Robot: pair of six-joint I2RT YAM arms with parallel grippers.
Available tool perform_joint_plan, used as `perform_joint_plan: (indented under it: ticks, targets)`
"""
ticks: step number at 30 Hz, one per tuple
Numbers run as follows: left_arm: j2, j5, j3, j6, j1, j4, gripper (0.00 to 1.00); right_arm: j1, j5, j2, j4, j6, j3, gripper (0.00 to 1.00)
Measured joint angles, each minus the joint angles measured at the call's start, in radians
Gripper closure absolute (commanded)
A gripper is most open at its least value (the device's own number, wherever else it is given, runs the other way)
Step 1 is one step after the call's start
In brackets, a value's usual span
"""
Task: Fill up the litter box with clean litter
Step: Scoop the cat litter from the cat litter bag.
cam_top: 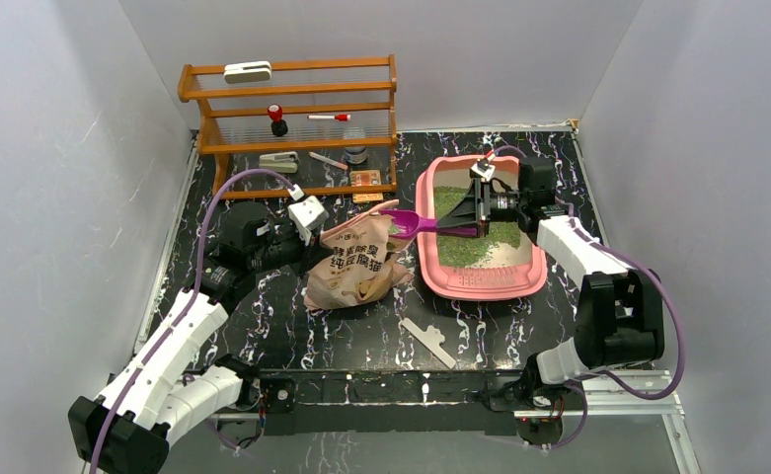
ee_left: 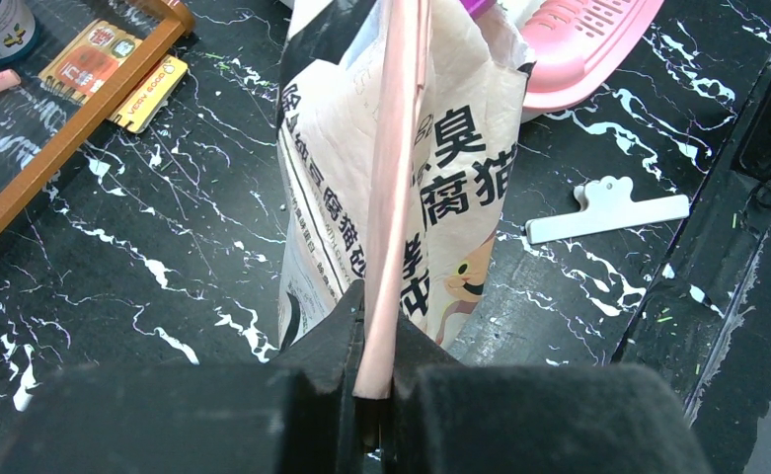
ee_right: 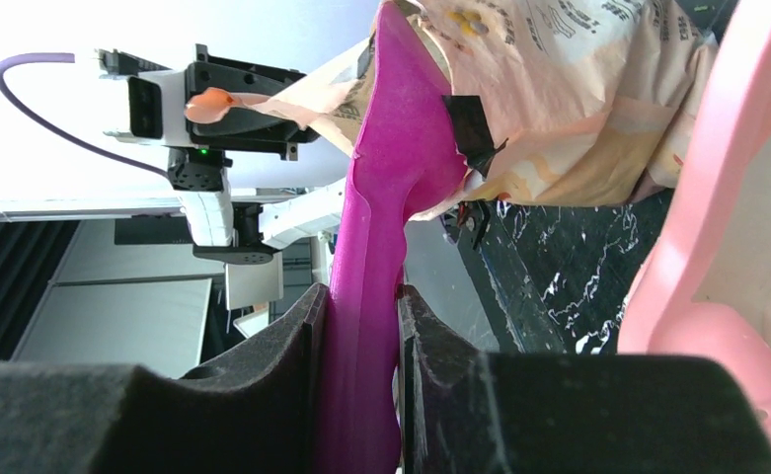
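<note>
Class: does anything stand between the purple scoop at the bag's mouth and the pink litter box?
Nothing visible does. The scoop, held by the right gripper, is at the bag right beside the litter box; only the box's own raised rim lies between.

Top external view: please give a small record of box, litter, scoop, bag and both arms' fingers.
box: large pink rectangular plastic litter box, right of bag
litter: fine green granules inside box
scoop: purple plastic scoop, bowl at bag mouth
bag: beige printed crumpled bag
left fingers: shut on bag edge
right fingers: shut on scoop handle
</note>
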Motion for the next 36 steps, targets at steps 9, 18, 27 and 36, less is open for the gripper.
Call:
perform_joint_plan:
  ticks: [9,18,27,36]
  targets:
    - [-0.001,0.004,0.000,0.000,0.000,0.000,1.00,0.003,0.006,0.034,-0.374,-0.314,0.101,1.00]
    - [-0.001,0.007,0.000,0.000,0.000,0.000,1.00,0.143,0.264,0.174,-0.805,-0.641,0.423,0.97]
    - [-0.001,0.015,0.000,0.000,0.000,0.000,1.00,0.247,0.523,0.216,-0.925,-0.668,0.573,0.88]
    - [0.001,0.019,0.000,-0.001,0.000,0.000,1.00,0.283,0.642,0.209,-0.828,-0.539,0.587,0.90]
